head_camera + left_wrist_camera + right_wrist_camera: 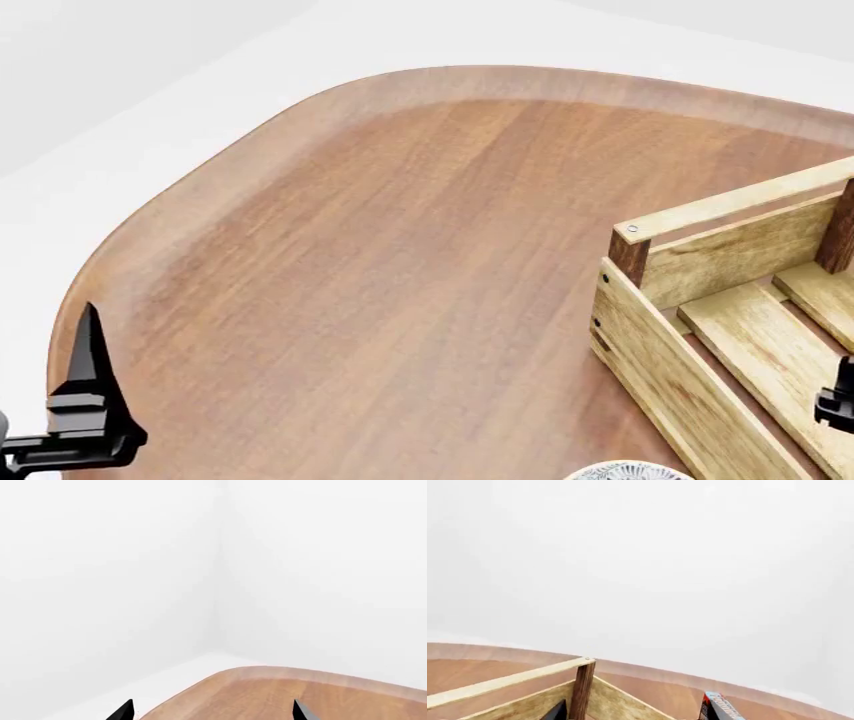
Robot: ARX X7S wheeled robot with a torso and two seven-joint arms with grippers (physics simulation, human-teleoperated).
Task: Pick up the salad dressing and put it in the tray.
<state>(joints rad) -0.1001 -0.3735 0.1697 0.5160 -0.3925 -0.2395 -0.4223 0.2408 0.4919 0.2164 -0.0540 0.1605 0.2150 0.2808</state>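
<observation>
nearest the head camera, the left gripper hangs at the bench's near left edge, one black finger pointing up. in its own wrist view two dark fingertips stand well apart with nothing between them, so it looks open and empty, parked off to the side where it blocks nothing. the right gripper shows only as a black sliver over the tray; in its wrist view two dark tips appear well apart, one beside a brown corner post, so it looks open and empty too.

the salad dressing is in none of the views, so it probably lies outside the framing. a blue-and-red box stands beyond the tray, and the rim of a patterned bowl peeks in just beside the tray's near corner.

the bench is smooth reddish-brown wood with a rounded, raised lip, bare across its middle. plain white walls meet in a corner behind it.
</observation>
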